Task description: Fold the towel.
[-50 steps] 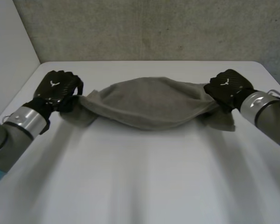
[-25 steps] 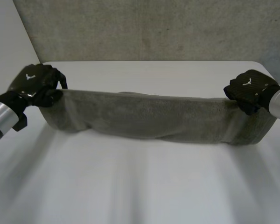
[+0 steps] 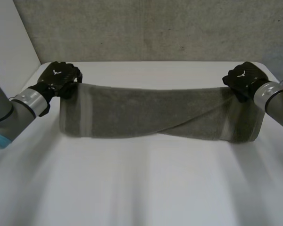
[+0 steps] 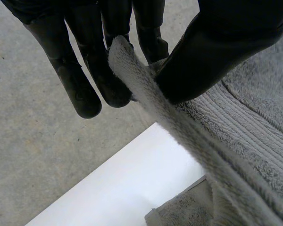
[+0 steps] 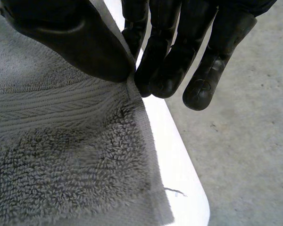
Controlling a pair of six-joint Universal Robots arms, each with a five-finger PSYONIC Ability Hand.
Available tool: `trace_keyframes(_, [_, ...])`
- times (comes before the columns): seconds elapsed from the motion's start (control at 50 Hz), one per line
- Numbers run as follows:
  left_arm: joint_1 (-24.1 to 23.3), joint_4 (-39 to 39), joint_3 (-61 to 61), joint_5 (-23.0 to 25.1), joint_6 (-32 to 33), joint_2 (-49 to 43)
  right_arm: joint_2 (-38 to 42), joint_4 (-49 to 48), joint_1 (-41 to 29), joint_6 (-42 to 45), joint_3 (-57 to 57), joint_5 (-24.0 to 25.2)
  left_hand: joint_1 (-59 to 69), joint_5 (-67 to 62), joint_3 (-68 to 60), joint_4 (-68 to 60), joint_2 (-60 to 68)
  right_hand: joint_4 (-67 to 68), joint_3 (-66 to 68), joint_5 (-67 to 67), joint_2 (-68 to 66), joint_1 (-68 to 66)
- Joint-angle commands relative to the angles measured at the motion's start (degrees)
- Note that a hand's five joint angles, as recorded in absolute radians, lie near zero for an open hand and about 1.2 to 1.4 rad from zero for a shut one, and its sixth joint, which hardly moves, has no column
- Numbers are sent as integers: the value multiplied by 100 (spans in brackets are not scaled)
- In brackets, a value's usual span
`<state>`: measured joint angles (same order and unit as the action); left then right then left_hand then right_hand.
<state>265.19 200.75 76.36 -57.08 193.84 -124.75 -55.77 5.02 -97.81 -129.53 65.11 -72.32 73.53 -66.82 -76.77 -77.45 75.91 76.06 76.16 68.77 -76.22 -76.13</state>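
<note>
The grey towel (image 3: 155, 113) is stretched wide across the middle of the frame over the white table (image 3: 141, 188) (a diagonal crease runs low across it). The left hand (image 3: 61, 77) pinches the towel's upper-left corner and the right hand (image 3: 243, 79) pinches its upper-right corner.

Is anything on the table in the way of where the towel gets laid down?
No, nothing visible is in the way. The left hand and the right hand each pinch an upper corner of the towel, which is stretched between them. The white table in front of it has nothing lying on it.
</note>
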Motion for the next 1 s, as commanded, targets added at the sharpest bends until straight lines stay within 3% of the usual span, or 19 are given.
trace_keyframes(0.02, [-152, -54, -482, -278, -4, -444, 383, -432, -90, -37, -104, -19, 647, -318, -323, -255, 409, 394, 384, 123, -378, -387])
trace_keyframes(0.28, [-178, -10, -1114, -673, -4, -1094, 1120, -810, -160, -37, -534, 43, 647, -318, -323, -255, 409, 394, 384, 123, -378, -387])
trace_keyframes(0.72, [-178, -10, -1765, -875, -4, -1684, 1710, -845, -248, -37, -1115, 16, 647, -318, -323, -255, 409, 394, 384, 123, -378, -387])
trace_keyframes(0.74, [-178, -10, -1765, -928, -4, -1692, 1710, -888, -248, -37, -1115, -1, 647, -318, -323, -255, 409, -1366, -1375, -1636, 1381, 1372])
trace_keyframes(0.76, [-178, -10, -1765, -1006, -4, -1684, 1701, -984, -248, -37, -1098, -27, -883, 1212, 1207, 1275, -1121, -4830, -4840, -5101, 4846, 4837])
trace_keyframes(0.78, [-178, -10, -1765, -1007, -4, -1684, 1701, -985, -248, -37, -1097, -28, -898, 1227, 1223, 1290, -1136, -4865, -4875, -5136, 4881, 4872])
trace_keyframes(0.8, [-178, -19, -1765, -1112, -4, -1658, 1666, -1116, -256, -46, -1071, -45, -2946, 3276, 3271, 3338, -3184, -6606, -6616, -6877, 6622, 6613])
trace_keyframes(0.88, [-178, -45, -1695, -1472, -48, -1474, 1403, -1547, -327, -55, -1010, -220, -4627, 4956, 4951, 5019, -4865, -6606, -6616, -6877, 6622, 6613])
trace_keyframes(1.0, [-160, -54, -1361, -1658, -101, -981, 910, -1724, -336, -327, -755, -362, -5070, 5399, 5394, 5462, -5308, -6606, -6616, -6877, 6622, 6613])
